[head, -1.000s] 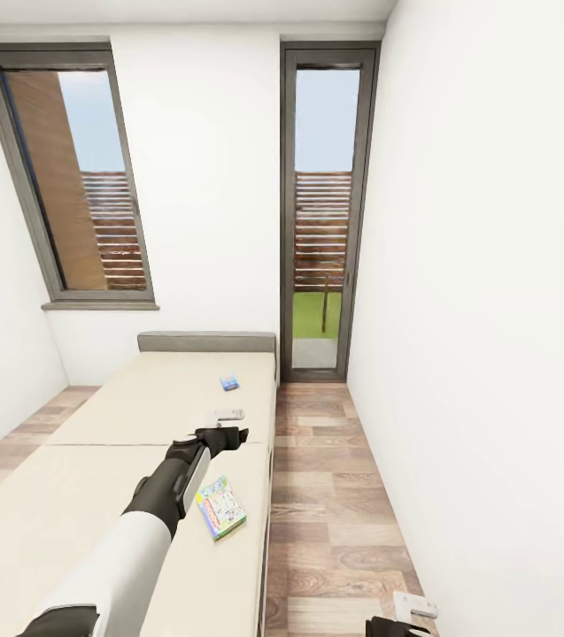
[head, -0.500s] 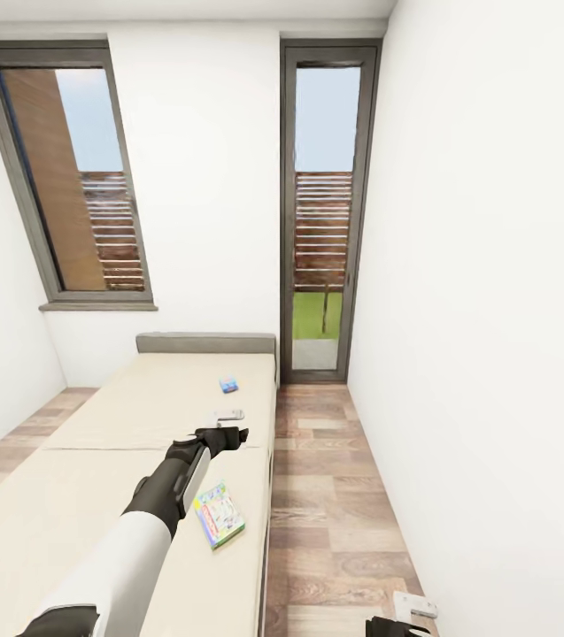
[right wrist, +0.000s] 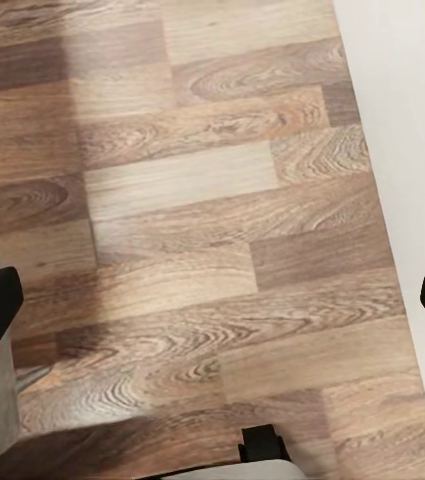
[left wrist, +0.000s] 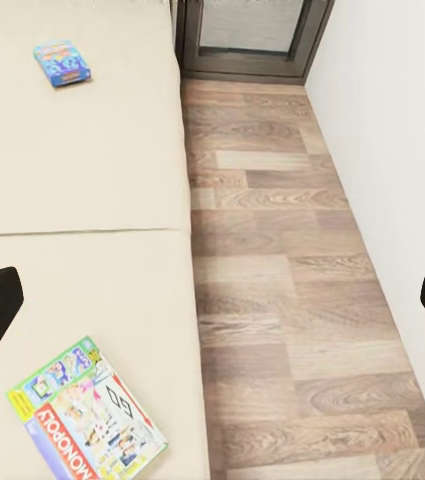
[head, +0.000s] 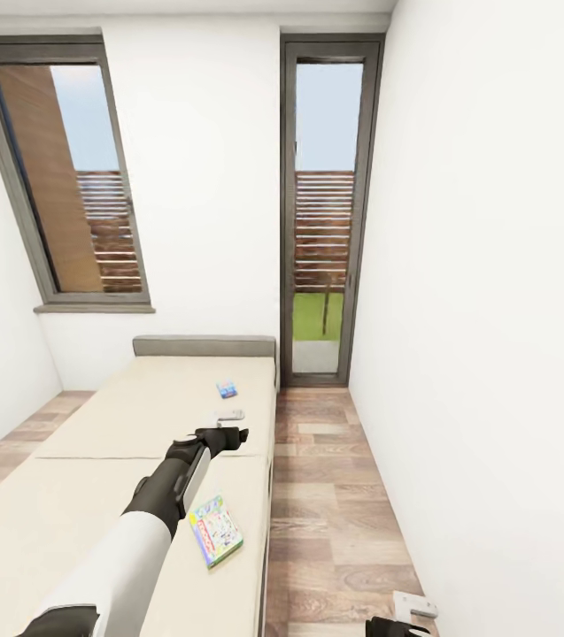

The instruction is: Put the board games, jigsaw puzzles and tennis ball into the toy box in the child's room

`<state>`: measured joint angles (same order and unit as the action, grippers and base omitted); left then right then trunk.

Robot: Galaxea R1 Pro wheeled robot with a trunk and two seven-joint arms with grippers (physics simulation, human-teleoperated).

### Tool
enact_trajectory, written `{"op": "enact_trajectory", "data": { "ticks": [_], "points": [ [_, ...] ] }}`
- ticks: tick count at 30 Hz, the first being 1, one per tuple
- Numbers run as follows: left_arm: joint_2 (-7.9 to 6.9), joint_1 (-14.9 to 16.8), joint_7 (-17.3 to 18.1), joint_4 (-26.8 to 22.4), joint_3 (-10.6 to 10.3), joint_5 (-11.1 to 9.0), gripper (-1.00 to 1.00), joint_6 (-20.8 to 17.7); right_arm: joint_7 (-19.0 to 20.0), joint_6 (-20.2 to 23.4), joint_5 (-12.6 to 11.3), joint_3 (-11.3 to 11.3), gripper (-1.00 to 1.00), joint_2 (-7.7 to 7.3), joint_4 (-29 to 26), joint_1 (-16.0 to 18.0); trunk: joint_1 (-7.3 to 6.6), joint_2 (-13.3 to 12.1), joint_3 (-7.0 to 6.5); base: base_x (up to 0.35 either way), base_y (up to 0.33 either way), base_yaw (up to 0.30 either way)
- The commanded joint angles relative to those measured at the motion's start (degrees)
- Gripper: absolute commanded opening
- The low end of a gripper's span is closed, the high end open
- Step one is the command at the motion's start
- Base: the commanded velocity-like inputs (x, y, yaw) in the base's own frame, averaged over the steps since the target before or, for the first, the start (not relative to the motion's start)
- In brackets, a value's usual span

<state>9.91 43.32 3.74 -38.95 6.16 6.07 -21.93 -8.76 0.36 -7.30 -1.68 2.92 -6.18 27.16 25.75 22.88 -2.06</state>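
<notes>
Looking over the bed (head: 96, 416), I hold my left gripper (head: 228, 425) above it, fingers wide apart and empty. One board game (head: 215, 529) lies behind the gripper, a smaller blue one (head: 227, 388) beyond it. My right gripper (right wrist: 212, 300), also wide, hangs over the floor (right wrist: 202, 200).

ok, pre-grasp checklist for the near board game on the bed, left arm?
1. Near board game in sight, flat on the bed: ok.
2. Left gripper open, empty: ok.
3. Gripper over the game: not ok, it is out past the box.
4. Box near the bed edge, could slide off: cannot tell.
5. Second board game lying farther up the bed: ok.
6. Right gripper open over the wood floor, holding nothing: ok.
</notes>
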Motion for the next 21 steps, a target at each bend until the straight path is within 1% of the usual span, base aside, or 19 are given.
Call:
{"op": "enact_trajectory", "data": {
  "ticks": [1,15,21],
  "points": [
    [0.08,0.0,0.4,-0.1,0.4,0.6,1.0,-0.2,-0.1,0.0,-0.4,-0.1,1.0,0.01,-0.1,0.0,0.03,0.0,0.03,0.048,0.0,0.0],
    [0.08,0.0,0.4,-0.1,0.4,0.6,1.0,-0.2,-0.1,0.0,-0.5,-0.2,1.0,-0.2,-0.1,0.0,0.03,0.0,0.03,0.013,0.005,0.0],
    [0.08,0.0,0.4,-0.1,0.4,0.6,1.0,-0.3,-0.1,0.0,-0.5,-0.2,1.0,-0.27,-0.1,0.0,0.03,0.0,0.03,0.009,0.152,0.0]
  ]
}}
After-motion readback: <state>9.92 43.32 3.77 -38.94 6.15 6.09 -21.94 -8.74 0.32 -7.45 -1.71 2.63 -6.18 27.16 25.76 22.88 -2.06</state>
